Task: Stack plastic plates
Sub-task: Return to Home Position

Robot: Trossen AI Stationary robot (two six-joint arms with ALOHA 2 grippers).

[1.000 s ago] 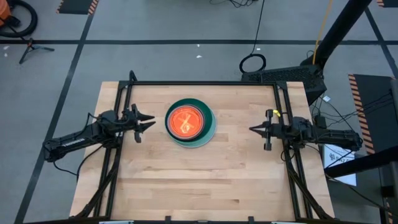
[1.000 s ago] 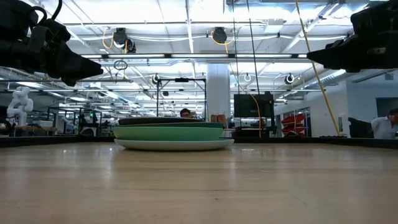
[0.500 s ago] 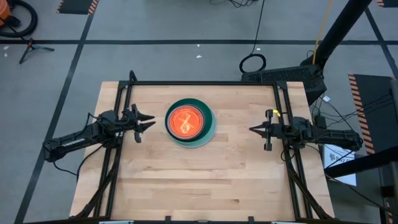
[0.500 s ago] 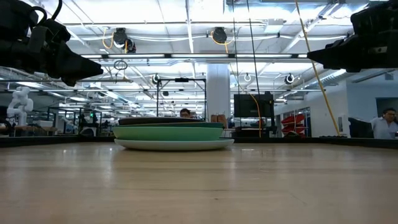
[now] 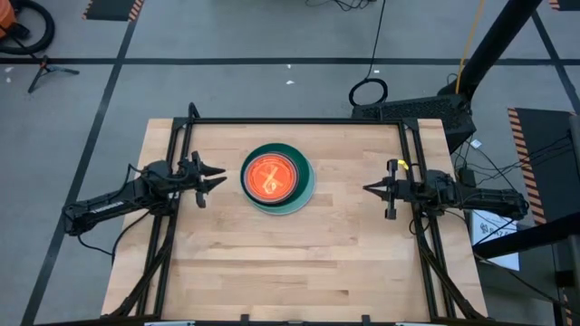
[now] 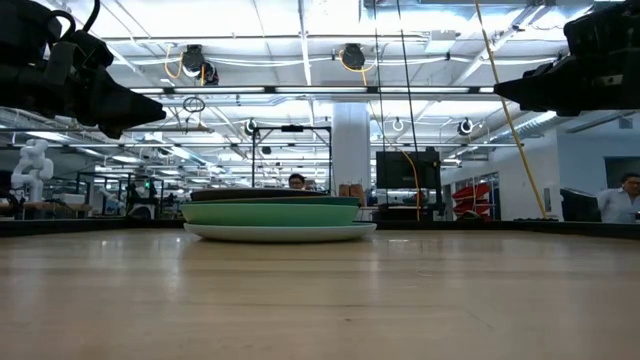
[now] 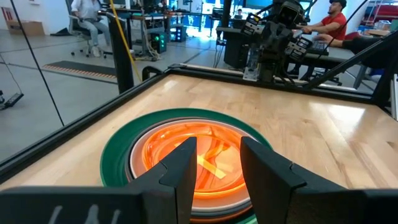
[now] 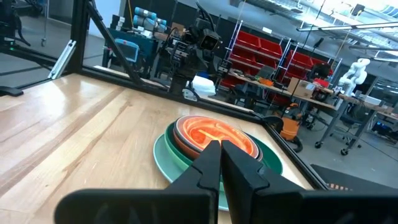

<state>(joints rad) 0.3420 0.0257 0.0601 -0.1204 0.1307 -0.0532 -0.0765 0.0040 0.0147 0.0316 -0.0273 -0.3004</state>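
The plastic plates (image 5: 276,177) stand in one stack on the table's middle: a pale plate at the bottom, green plates above it, darker and rust-coloured rims higher, a translucent orange divided plate (image 7: 198,152) on top. The stack (image 6: 278,216) rests flat on its bottom plate. My left gripper (image 5: 220,177) hovers open above the table, left of the stack, fingers pointing at it. My right gripper (image 5: 367,188) hovers shut above the table, well to the right of the stack (image 8: 214,146).
A black frame rail (image 5: 294,121) runs along the table's far edge and down both sides. Bare wood lies near of the stack and between it and each gripper. People sit at desks in the room beyond (image 7: 323,28).
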